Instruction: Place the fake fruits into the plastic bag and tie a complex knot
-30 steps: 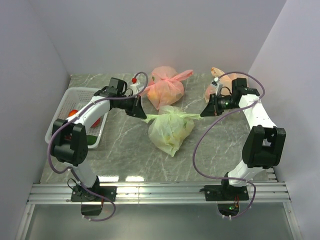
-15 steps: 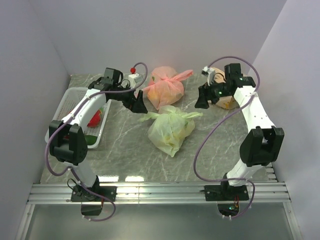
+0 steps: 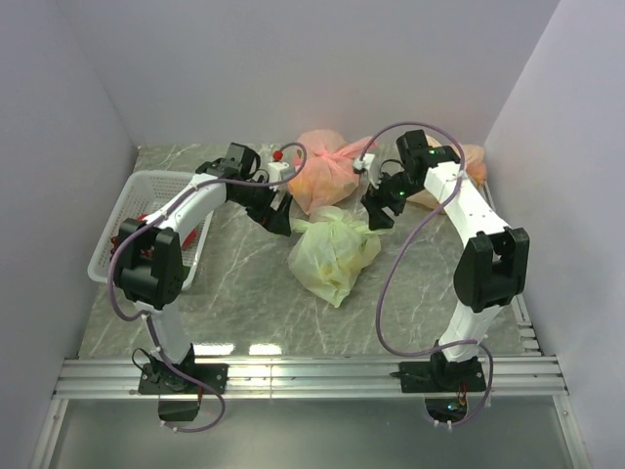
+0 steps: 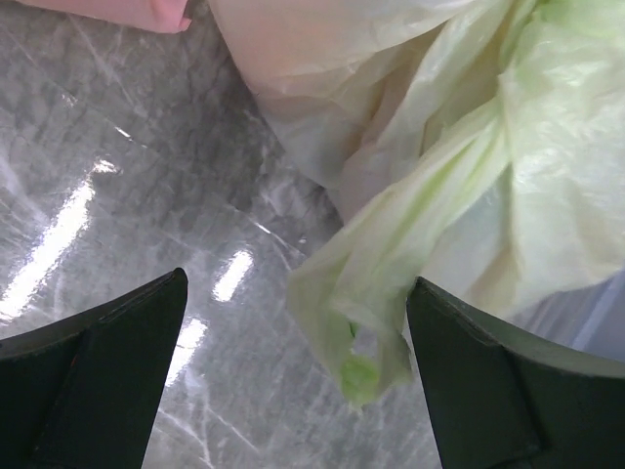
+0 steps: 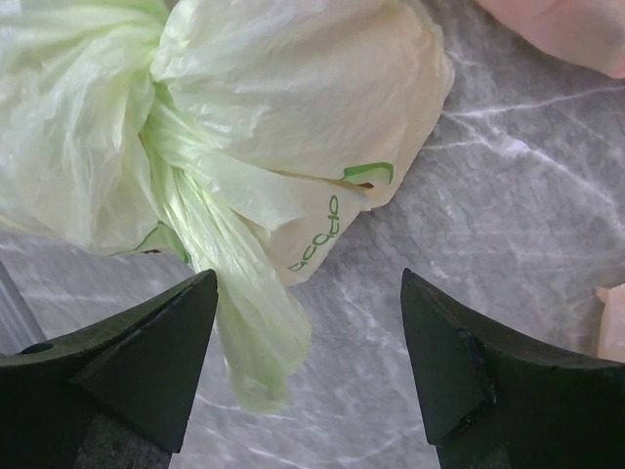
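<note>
Both arms are in over the middle of the worktop (image 3: pixel 234 293) now, one each side of the plastic bag (image 3: pixel 334 256). The bag lies tied and bulging, roughly centre. What is inside, I can't make out through the film.

The left gripper (image 3: pixel 278 221) sits at the bag's far-left corner with its jaws spread wide. One tail of the knot (image 3: pixel 330 219) lies loose in the gap, nothing pinching it. The right gripper (image 3: pixel 375 215) is at the far-right corner, also spread, the other tail drooping between its jaws unheld.

It's tight up there. The pink bag (image 3: pixel 322 178) is just beyond the green one, close behind both grippers. The orange-tan bag (image 3: pixel 475 156) peeks out past the right arm near the right wall. The white basket (image 3: pixel 137 188) hugs the left wall, with the left arm crossing over it.

Open grey marble runs from the bag to the metal rail (image 3: pixel 312 371) at the near edge. Pale walls close in on three sides.
</note>
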`<state>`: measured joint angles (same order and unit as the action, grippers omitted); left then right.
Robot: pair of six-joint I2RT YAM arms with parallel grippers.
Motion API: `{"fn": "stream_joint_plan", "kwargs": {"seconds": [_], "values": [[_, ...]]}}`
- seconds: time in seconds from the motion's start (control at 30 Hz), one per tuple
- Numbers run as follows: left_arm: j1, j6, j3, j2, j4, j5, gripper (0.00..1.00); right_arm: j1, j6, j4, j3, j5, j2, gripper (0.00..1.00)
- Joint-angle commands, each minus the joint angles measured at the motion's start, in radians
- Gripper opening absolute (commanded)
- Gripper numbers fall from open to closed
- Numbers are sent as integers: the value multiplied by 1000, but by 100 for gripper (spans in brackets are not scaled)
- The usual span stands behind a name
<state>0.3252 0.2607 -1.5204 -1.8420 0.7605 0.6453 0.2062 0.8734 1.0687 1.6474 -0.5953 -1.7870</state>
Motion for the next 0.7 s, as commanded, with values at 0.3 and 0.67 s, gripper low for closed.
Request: {"fn": "stream_joint_plan", "kwargs": {"seconds": [0.3, 0.67], "values": [[81, 51, 28, -11, -139, -147, 93, 36, 163, -39, -112, 129, 3, 81], [81, -15, 42, -2, -173, -148, 97, 41, 245, -6, -138, 117, 22, 90]]}}
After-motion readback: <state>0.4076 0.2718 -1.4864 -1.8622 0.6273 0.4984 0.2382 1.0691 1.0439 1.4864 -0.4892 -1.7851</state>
